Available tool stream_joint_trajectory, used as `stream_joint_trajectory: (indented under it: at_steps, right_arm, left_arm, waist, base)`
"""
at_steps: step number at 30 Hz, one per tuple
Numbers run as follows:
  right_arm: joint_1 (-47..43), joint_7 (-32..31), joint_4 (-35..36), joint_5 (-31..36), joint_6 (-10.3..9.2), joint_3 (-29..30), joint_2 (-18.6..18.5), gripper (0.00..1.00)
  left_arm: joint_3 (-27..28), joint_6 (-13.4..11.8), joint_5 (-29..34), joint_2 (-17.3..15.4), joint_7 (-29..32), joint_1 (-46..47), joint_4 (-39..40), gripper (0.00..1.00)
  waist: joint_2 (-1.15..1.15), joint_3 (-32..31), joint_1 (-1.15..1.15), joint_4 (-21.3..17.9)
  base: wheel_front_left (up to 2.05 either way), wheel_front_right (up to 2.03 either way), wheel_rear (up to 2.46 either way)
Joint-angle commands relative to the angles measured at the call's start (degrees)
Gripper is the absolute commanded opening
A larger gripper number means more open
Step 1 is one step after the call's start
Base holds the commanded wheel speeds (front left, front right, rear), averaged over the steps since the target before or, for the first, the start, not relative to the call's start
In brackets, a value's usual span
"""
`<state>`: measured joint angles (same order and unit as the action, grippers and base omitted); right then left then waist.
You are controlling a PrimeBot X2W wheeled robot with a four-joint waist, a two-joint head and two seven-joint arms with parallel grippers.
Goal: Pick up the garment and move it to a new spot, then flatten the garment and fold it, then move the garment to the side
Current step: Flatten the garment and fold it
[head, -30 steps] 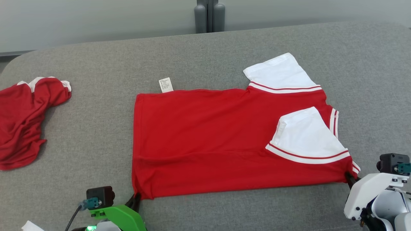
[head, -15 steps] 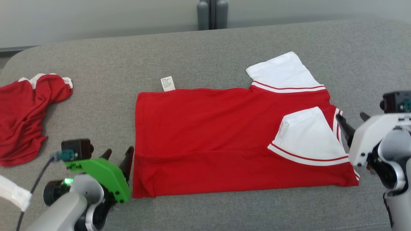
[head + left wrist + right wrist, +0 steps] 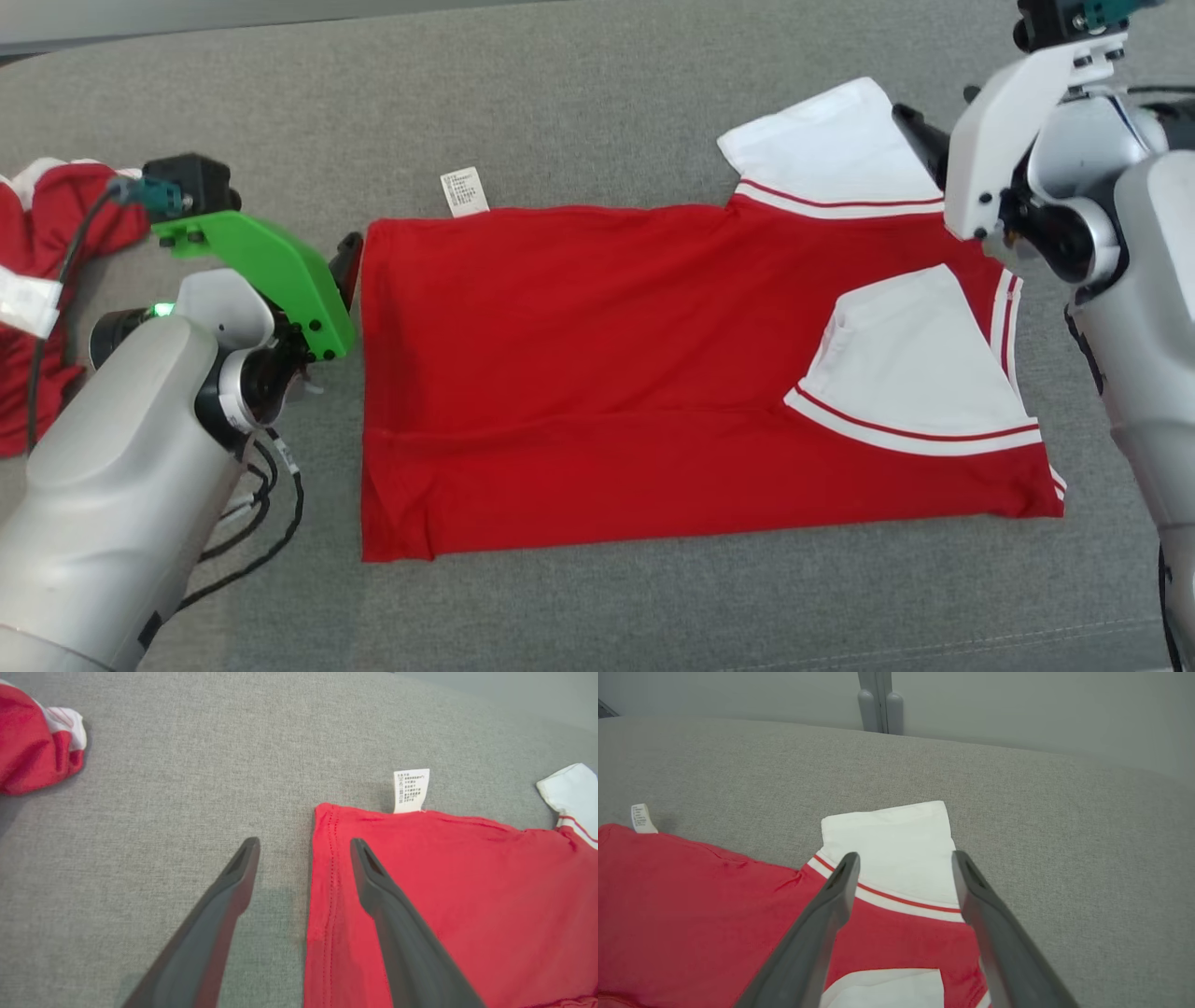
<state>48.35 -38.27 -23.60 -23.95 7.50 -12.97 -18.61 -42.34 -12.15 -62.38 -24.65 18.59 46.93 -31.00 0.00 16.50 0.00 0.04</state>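
Note:
The garment [image 3: 597, 373] is a red shirt with white sleeves, lying flat and folded lengthwise on the grey cushion, its care label [image 3: 464, 191] sticking out at the far edge. My left gripper [image 3: 342, 259] hovers open at the garment's far left corner. In the left wrist view the left gripper [image 3: 303, 847] straddles the hem [image 3: 322, 868], one finger over red cloth, the other over grey fabric. My right gripper [image 3: 934, 126] is open above the far white sleeve [image 3: 826, 140]. Seen from the right wrist, the right gripper [image 3: 904, 857] frames that sleeve [image 3: 887, 835]. Neither holds anything.
A second red and white garment [image 3: 42, 280] lies crumpled at the left edge, partly behind my left arm, and shows again as the bundle [image 3: 32, 742] in the left wrist view. Bare grey cushion [image 3: 597, 93] surrounds the shirt. A grey post [image 3: 880, 702] stands beyond the far edge.
Both grippers let go of the garment's near corners, opened, and moved to its far side. The head camera tilted down, shifting the whole picture.

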Motion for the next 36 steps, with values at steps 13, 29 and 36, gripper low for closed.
stream_joint_trajectory:
  at_steps: [13, 29, 36]
  right_arm:
    - [13.14, 8.77, -14.82, -5.01, -0.03, -11.43, -1.34, 1.0]
    - [18.85, 13.41, -21.97, -9.91, -0.03, -17.98, -5.1, 1.0]
    - [21.98, 16.08, -26.5, -7.79, -0.03, -17.39, -8.2, 1.0]
  left_arm:
    - [-4.29, 5.35, 4.85, 3.33, -0.01, 8.92, -10.71, 1.0]
    - [-9.44, 9.55, 8.75, 8.15, -2.08, 11.05, -15.51, 0.0]
    - [-10.65, 9.15, 11.37, 11.32, -8.28, 11.99, -15.1, 0.0]
  waist:
    - [0.0, 6.78, 0.0, -0.54]
    - [0.0, 10.37, 0.0, 2.06]
    - [0.0, 12.59, 0.0, 5.43]
  base:
    - [0.0, 0.0, 0.0]
    - [0.0, 0.0, 0.0]
    - [0.0, 0.0, 0.0]
